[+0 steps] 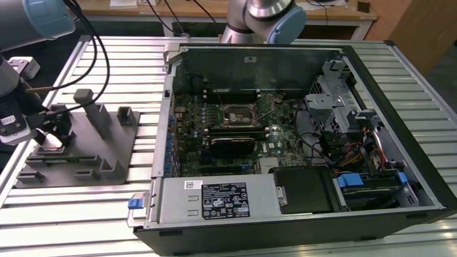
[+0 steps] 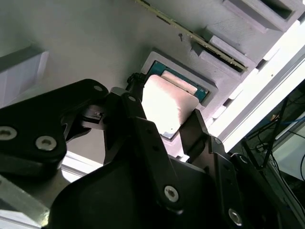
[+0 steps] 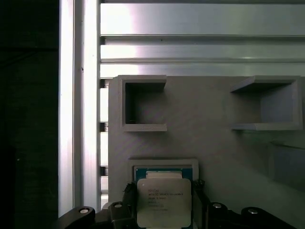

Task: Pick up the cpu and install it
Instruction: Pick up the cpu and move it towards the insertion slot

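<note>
over one end of the grey tray (image 1: 107, 160), the gripper (image 1: 50, 140) hangs low among the tray's upright posts (image 1: 84, 101), and black cables (image 1: 100, 53) run up from it. in both wrist views the cpu (image 3: 164, 202) lies flat in a shallow square recess in the tray's surface, with its pale silvery top facing up and a thin teal rim showing along one edge. the two black fingers (image 2: 135, 105) stand one on each side of the cpu, closed in against two opposite edges so that they grip it. as far as can be seen, the cpu sits down in the recess rather than above the tray. just past the recess, the first wrist view shows two box-shaped pockets (image 3: 143, 107) rising from the tray, side by side and open on one face. the tray rests on a slatted metal desk (image 1: 78, 214), whose bright slats show beyond the tray's edge. beside the tray, on the same desk, an open computer case (image 1: 257, 67) lies on its side, well apart from the gripper. its green motherboard (image 1: 214, 107) is exposed, and a silver power supply box (image 1: 214, 201) sits along the case wall nearest the exterior camera.
</note>
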### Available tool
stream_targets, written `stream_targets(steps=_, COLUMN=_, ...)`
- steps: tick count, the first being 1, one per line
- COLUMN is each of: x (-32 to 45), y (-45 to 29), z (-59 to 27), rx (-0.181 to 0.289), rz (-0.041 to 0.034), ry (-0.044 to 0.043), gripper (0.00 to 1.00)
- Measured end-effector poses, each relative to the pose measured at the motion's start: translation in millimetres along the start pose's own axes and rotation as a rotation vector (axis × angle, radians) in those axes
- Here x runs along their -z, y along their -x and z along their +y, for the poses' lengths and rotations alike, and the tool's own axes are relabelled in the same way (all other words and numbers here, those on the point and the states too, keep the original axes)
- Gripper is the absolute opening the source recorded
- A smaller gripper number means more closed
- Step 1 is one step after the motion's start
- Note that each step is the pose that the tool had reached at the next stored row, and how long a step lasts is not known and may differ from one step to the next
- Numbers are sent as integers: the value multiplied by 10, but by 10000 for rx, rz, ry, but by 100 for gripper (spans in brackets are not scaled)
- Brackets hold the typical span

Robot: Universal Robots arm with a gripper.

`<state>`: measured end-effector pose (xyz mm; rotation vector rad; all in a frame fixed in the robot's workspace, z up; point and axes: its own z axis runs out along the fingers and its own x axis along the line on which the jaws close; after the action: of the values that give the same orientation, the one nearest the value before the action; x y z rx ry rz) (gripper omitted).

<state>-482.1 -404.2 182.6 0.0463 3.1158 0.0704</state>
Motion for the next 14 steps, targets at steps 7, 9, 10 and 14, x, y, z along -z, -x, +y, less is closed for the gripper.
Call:
stream_targets(steps=7, x=93, y=2, z=4, rx=0, rz=-1, ry=1, gripper=55)
stream_targets(steps=9, x=118, y=3, z=5, rx=0, rz=0, ry=0, gripper=55)
stream_targets(steps=10, x=133, y=3, z=6, rx=0, rz=0, ry=0, gripper=55)
stream_targets(steps=14, x=201, y=5, z=9, rx=0, rz=-1, ry=0, gripper=55)
